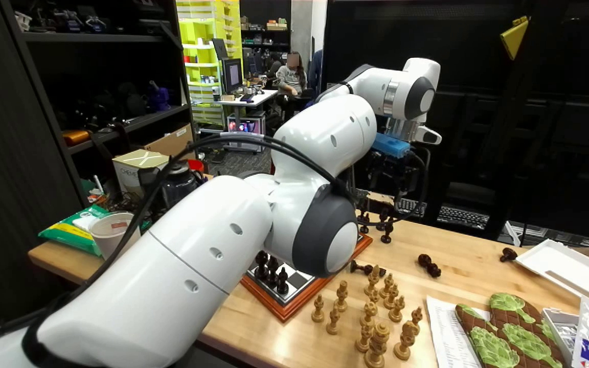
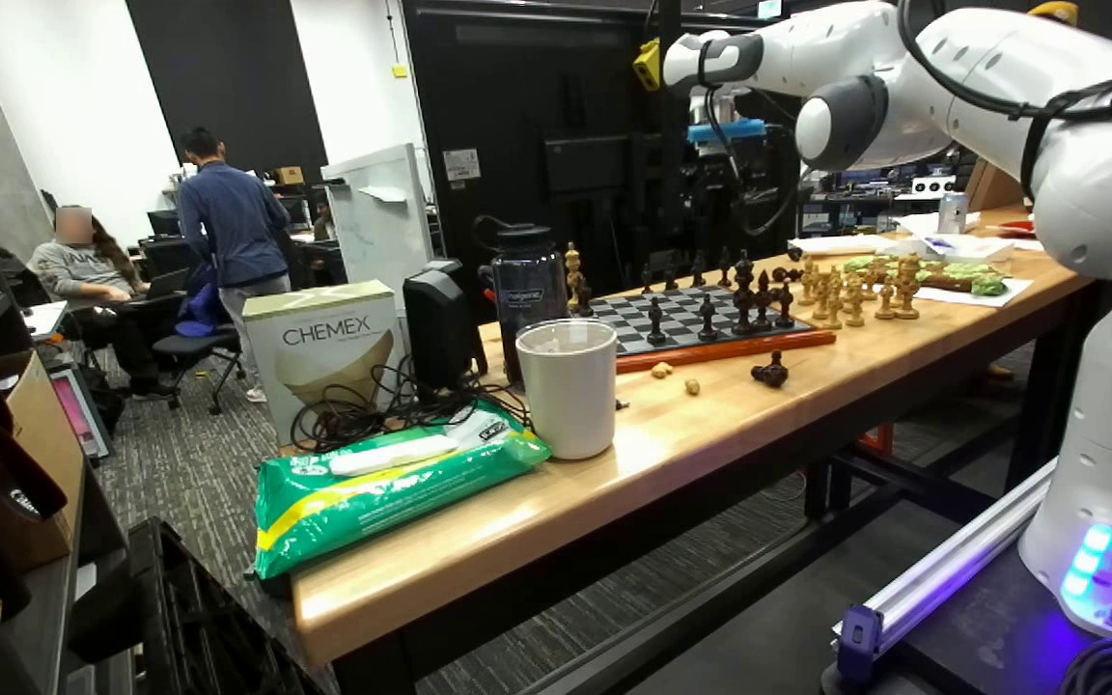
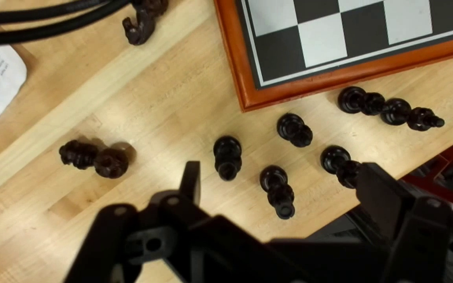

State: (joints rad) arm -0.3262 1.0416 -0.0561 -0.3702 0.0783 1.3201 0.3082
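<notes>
My gripper (image 3: 279,173) is open and empty, pointing down above the wooden table (image 3: 163,98). It also shows dark against a dark background in both exterior views (image 1: 389,179) (image 2: 739,183). In the wrist view, a black chess piece (image 3: 277,190) stands below, between the fingers. Another black piece (image 3: 227,157) is right of the left finger. A third (image 3: 338,163) is partly covered by the right finger. More black pieces (image 3: 295,130) stand near the chessboard's red-brown rim (image 3: 250,98). A dark piece (image 3: 92,157) lies at left. The fingers appear well above the pieces.
Light wooden chess pieces (image 1: 376,347) stand beside the board, near a brown-green quilted mitt (image 1: 509,327) and a white tray (image 1: 570,271). At the table's other end are a white cup (image 2: 568,386), green pack (image 2: 382,492), black bottle (image 2: 527,290) and Chemex box (image 2: 329,347).
</notes>
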